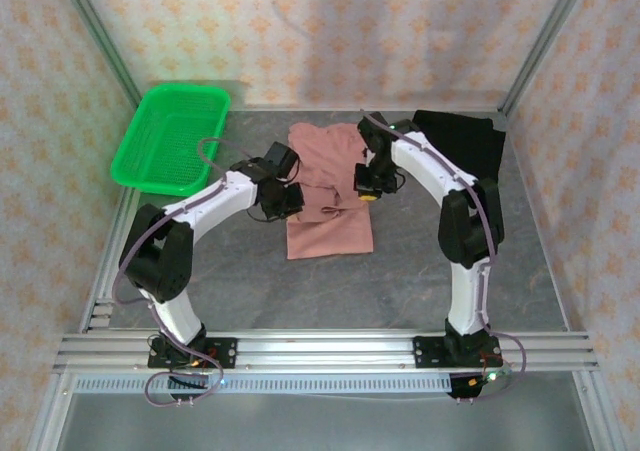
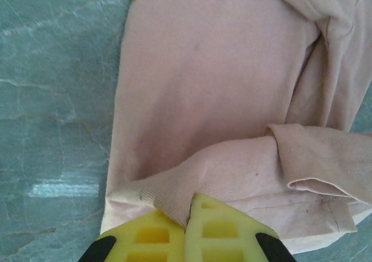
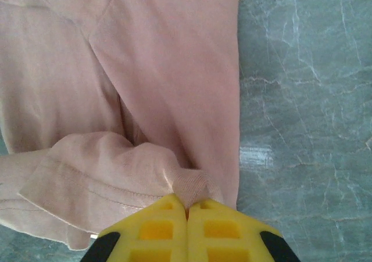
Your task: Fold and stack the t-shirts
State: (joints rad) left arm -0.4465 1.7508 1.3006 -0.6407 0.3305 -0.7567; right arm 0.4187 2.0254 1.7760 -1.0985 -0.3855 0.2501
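Lying mid-frame in the top view, the dusty salmon-pink cloth t-shirt (image 1: 330,233) is pinched by the left end effector (image 2: 189,215) and the right end effector (image 3: 187,203), each clamped on a fold of its edge. The plain black cloth t-shirt (image 1: 465,143) lies folded at upper right of the grey marbled surface (image 1: 300,291).

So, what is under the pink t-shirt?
The grey table shows around the pink t-shirt, so it lies on that. Anything directly beneath is covered by cloth. The black t-shirt lies apart.
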